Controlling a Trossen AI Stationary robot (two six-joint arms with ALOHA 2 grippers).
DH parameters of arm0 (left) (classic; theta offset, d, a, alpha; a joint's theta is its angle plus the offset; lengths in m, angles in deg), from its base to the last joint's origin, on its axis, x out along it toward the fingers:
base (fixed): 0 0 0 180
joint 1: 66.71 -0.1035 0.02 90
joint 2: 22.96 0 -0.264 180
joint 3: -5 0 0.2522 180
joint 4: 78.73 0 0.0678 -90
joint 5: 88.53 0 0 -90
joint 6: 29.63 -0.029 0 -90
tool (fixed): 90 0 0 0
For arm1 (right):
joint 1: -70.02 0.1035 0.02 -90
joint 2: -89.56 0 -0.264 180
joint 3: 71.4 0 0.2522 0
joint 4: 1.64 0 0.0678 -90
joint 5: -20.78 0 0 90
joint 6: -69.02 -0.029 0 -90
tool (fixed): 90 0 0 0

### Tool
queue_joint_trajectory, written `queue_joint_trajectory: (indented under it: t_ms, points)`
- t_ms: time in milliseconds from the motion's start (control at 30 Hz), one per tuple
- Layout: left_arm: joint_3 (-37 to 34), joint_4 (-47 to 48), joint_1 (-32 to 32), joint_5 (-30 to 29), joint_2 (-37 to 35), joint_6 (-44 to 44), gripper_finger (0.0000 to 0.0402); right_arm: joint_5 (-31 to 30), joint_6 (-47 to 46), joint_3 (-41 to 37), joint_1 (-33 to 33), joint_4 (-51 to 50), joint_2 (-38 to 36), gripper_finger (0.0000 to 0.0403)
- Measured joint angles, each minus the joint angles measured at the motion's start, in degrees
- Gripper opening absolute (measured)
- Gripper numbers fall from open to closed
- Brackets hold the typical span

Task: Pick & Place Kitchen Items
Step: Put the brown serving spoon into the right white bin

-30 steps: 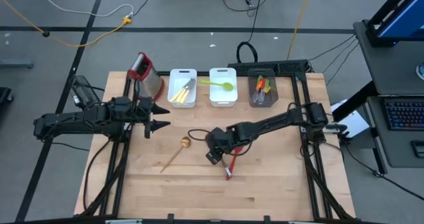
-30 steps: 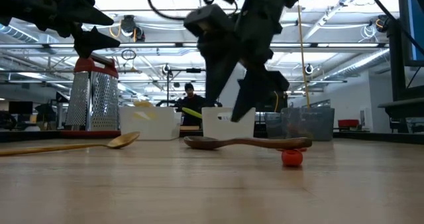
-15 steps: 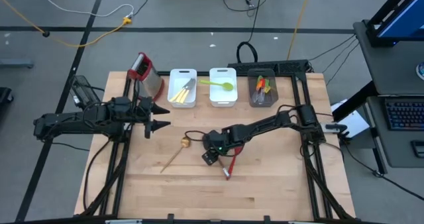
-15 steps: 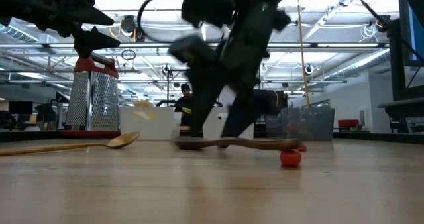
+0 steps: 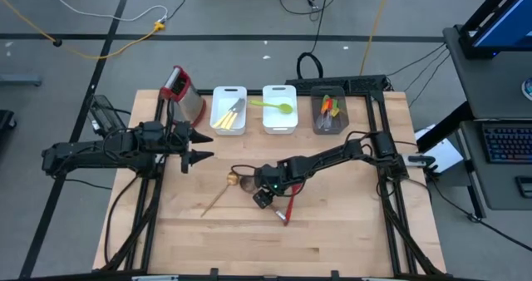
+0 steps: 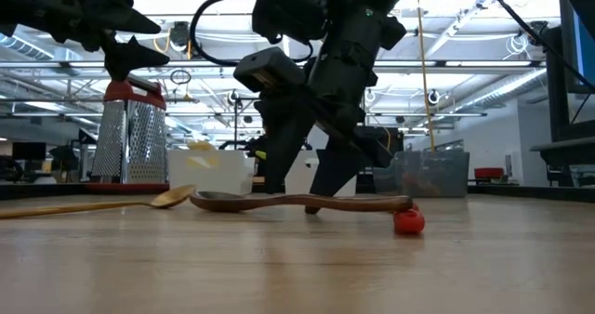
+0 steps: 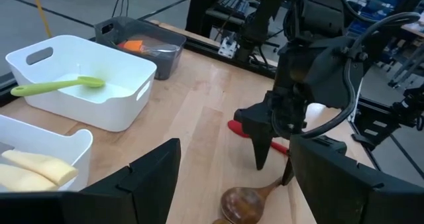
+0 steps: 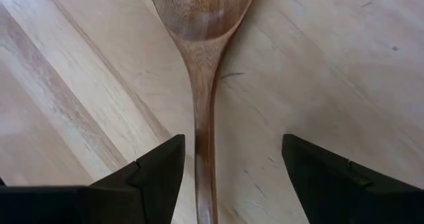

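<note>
Here, right end effector [image 8: 228, 177] open, straddling dark wooden spoon [image 8: 202, 85] handle, nothing gripped, fingers [image 8: 142, 181] clear.

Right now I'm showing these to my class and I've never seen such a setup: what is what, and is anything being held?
Two dark robot arms work at a wooden table. One picture looks straight down, one looks level across the tabletop, and two come from cameras on the wrists. The right gripper stands open, low over a dark wooden spoon, its fingers either side of the handle, not yet closed. The left gripper waits open near a steel grater. A paler wooden spoon and a red utensil also lie on the table. Nothing is held.
</note>
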Motion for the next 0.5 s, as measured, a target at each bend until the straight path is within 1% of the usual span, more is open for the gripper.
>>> queue_joint_trajectory:
  t_ms: [267, 500]
  points:
    - [0.00, 0.02, 0.00, 0.00, 0.01, -0.02, 0.0285, 0.05, 0.11, -0.04, 0.23, 0.46, 0.04, 0.0249]
    - [0.00, 0.03, 0.00, 0.00, 0.00, -0.08, 0.0285, -3.65, 0.30, -0.07, 1.27, 0.55, 0.04, 0.0247]
